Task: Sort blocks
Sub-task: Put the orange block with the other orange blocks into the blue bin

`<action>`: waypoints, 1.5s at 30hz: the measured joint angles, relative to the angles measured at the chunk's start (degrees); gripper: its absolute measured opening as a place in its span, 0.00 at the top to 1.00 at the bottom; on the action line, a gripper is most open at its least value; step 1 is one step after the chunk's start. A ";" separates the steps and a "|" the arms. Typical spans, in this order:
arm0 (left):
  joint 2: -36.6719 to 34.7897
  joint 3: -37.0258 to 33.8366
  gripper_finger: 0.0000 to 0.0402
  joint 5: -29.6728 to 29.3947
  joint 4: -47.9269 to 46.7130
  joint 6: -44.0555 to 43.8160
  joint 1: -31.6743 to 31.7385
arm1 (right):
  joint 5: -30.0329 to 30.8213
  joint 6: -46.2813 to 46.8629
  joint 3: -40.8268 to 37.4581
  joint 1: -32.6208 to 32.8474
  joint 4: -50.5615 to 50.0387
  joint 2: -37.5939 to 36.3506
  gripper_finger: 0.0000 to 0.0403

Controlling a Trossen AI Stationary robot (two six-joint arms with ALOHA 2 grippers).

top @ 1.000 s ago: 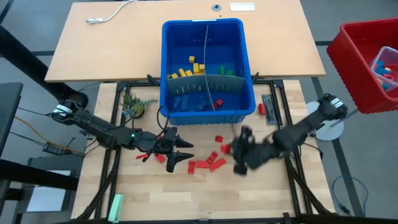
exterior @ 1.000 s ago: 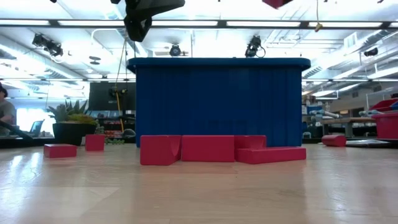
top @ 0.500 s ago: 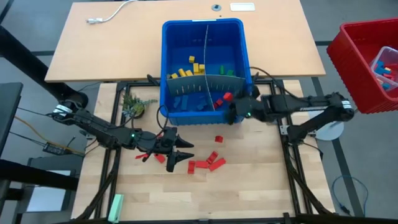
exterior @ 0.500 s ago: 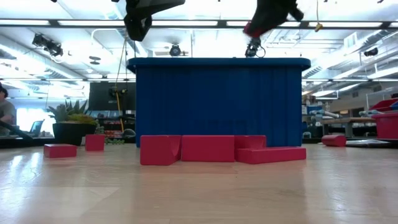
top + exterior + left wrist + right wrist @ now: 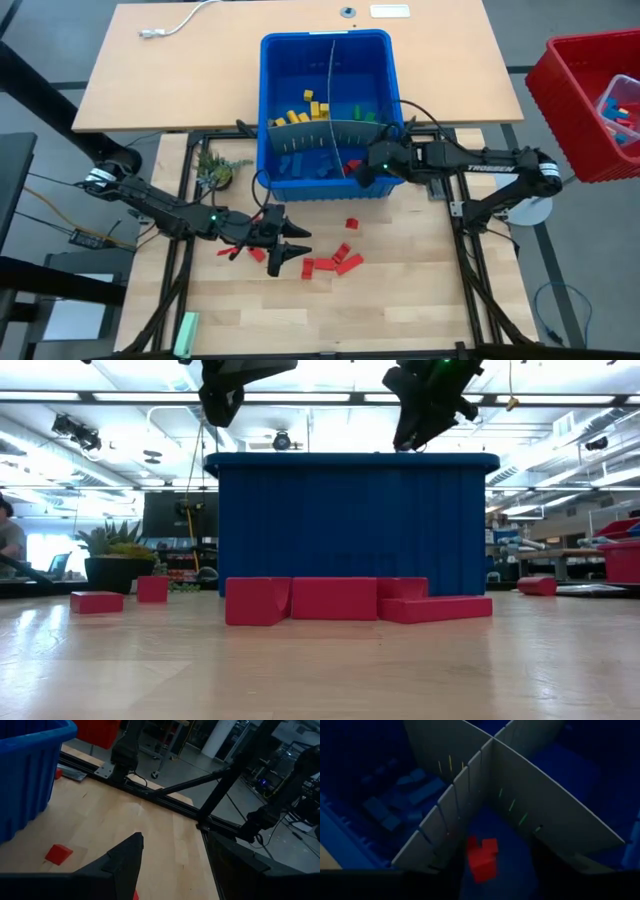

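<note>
Out in front of the deep blue plastic bin [image 5: 385, 115], the left gripper [image 5: 292, 243] hovers, fingers spread, over scattered small red plastic blocks [image 5: 334, 258]. The right gripper [image 5: 362, 168] hangs over the bin's front right compartment, fingers parted, red blocks [image 5: 482, 857] lying below.

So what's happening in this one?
Two arms are sorting blocks into a divided blue bin. The right gripper is over the bin's near right compartment, fingers apart, above red blocks lying there. The left gripper waits open over the table beside the loose red blocks. Blue, yellow and green blocks fill the other compartments.
</note>
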 joint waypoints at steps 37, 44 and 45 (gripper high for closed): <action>0.00 0.00 0.42 -0.65 -0.53 -1.29 0.07 | -19.35 -25.68 -0.01 26.34 8.37 20.77 0.41; 0.00 0.00 0.42 -0.43 -1.65 -1.31 0.07 | -26.50 -30.16 0.00 22.86 6.04 25.64 0.44; -0.01 0.00 0.42 -0.42 -1.72 -1.29 0.07 | -26.71 -30.73 0.00 22.37 5.75 26.17 0.44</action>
